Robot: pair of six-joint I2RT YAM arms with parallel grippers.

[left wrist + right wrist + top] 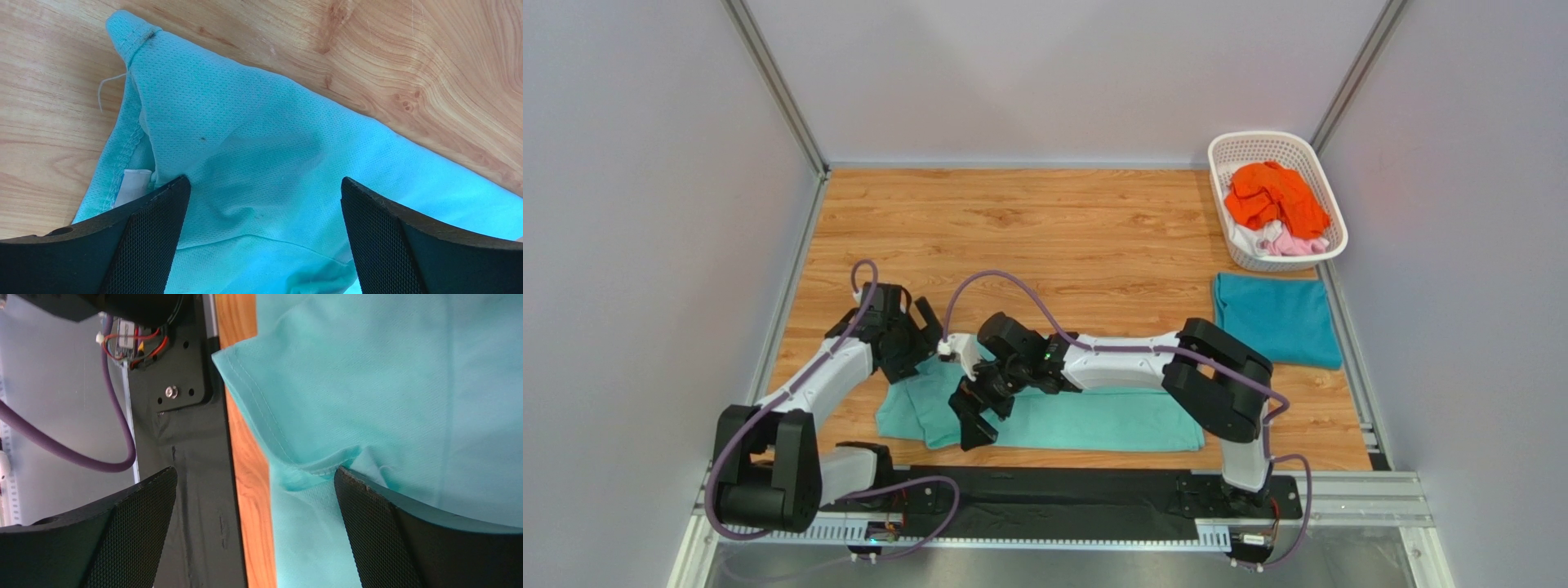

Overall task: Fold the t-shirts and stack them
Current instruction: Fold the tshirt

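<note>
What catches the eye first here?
A mint green t-shirt lies along the table's near edge, with the open left end effector and open right end effector poised over its left end. At far right, a white basket holds an orange t-shirt, and a folded teal t-shirt lies in front of it.

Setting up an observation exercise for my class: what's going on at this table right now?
Two robot arms are bent over a mint green t-shirt at the table's near edge. The left pincer and right pincer are both open above its left end, holding nothing. A teal t-shirt lies folded at the right; an orange t-shirt and others sit in the basket.
</note>
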